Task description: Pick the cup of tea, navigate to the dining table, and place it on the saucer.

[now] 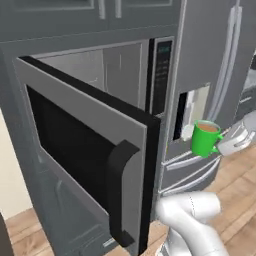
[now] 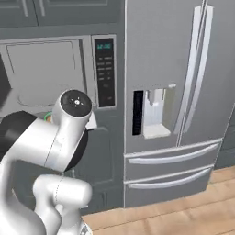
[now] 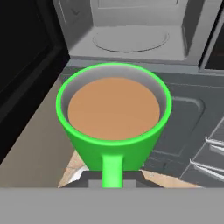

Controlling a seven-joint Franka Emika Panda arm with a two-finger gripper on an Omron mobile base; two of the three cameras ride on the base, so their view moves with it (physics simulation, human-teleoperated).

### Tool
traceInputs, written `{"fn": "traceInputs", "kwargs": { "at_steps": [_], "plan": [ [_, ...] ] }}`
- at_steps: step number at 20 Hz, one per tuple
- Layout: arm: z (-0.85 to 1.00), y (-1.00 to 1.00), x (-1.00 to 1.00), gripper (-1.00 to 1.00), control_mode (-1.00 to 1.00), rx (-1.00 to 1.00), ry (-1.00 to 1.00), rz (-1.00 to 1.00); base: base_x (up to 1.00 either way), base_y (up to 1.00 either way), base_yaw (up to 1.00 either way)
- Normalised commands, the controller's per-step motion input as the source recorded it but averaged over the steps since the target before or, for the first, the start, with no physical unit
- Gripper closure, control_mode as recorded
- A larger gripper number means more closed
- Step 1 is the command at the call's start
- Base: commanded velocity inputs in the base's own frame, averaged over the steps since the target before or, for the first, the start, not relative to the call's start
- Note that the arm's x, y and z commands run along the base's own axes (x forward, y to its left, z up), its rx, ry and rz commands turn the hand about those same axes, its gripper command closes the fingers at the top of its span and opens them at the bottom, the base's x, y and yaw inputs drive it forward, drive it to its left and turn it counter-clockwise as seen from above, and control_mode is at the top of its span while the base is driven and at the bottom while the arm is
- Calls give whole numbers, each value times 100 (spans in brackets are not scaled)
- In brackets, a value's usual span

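Claw (image 1: 224, 141) mostly hidden behind the cup of tea (image 1: 205, 138), pinching its handle by the look of things. Glossy green cylinder, brown liquid inside, held in mid-air before the open microwave (image 1: 100, 145), beside the steel fridge (image 2: 174, 101).

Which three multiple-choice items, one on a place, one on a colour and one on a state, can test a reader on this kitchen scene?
1. Where is the cup of tea?
A. inside the microwave
B. in the air, held by the gripper, in front of the fridge
C. on the floor

2. What colour is the cup?
A. blue
B. white
C. green

3. How does the microwave door stand?
A. swung open
B. shut
C. taken off

Answers:
1 B: in the left base view the cup hangs off any surface at the gripper.
2 C: its wall and handle are bright green.
3 A: the microwave cavity shows behind it.
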Motion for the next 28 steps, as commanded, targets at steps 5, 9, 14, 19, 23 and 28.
{"fn": "traceInputs", "kwargs": {
  "at_steps": [5, 9, 14, 19, 23, 28],
  "plan": [
    [0, 0, 0, 100, 100, 0, 0, 0, 0, 2, -98],
    [0, 0, 0, 100, 100, 0, 0, 0, 0, 6, -100],
    [0, 0, 0, 100, 100, 0, 0, 0, 0, 6, -100],
    [0, 0, 0, 100, 100, 0, 0, 0, 0, 3, -100],
    [0, 0, 0, 100, 100, 0, 0, 0, 14, 2, -91],
    [0, 0, 0, 100, 100, 0, 0, 0, 89, -1, -56]
  ]
}}
